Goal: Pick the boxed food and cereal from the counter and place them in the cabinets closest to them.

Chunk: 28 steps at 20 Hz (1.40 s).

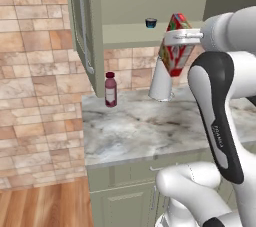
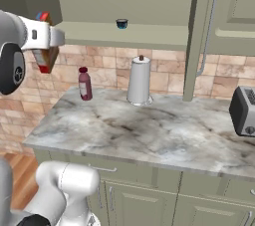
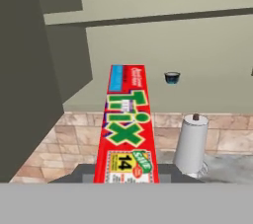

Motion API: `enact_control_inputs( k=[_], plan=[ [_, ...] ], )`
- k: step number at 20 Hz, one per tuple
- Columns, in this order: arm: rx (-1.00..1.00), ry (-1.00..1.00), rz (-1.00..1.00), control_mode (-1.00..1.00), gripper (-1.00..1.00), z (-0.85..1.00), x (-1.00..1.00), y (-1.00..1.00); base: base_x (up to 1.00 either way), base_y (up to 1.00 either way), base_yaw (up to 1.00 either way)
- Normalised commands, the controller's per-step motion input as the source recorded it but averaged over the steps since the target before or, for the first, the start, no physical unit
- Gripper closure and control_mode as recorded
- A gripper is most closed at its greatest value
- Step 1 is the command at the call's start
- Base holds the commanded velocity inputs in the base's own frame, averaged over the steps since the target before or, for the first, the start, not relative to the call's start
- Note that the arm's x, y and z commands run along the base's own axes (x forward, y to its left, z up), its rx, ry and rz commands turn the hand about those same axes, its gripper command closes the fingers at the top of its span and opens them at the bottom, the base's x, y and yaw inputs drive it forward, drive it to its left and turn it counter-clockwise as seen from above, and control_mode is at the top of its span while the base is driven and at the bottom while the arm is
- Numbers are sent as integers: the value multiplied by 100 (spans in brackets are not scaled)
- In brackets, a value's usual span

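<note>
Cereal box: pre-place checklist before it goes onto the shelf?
1. Gripper shut on cereal box: ok.
2. Box lifted off the counter: ok.
3. Cabinet door open, shelf exposed: ok.
4. Box level with the shelf edge: not ok, lower end still below it.
5. Landing spot free: a small dark cup sits on the shelf beside the box's path: cannot tell.
6. Box upright: not ok, tilted.

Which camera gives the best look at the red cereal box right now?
The hand view: the cereal box lies lengthwise up the frame, its lettering readable. The left base view shows it tilted in the pincer at the open cabinet shelf; in the right base view the arm mostly hides it.
</note>
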Motion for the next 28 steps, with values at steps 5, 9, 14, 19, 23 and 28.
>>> enact_control_inputs(
  k=[5,9,14,19,23,28],
  plan=[
    [-2,0,0,-100,100,7,28,0,0,0,0],
    [0,0,0,-100,100,14,30,-1,0,0,0],
    [0,0,0,-100,100,15,28,-4,0,0,0],
    [0,0,0,-100,100,9,28,-4,0,0,0],
    [0,0,0,-100,100,3,33,-1,0,0,0],
    [0,0,0,-100,100,0,34,0,0,0,0]
  ],
)
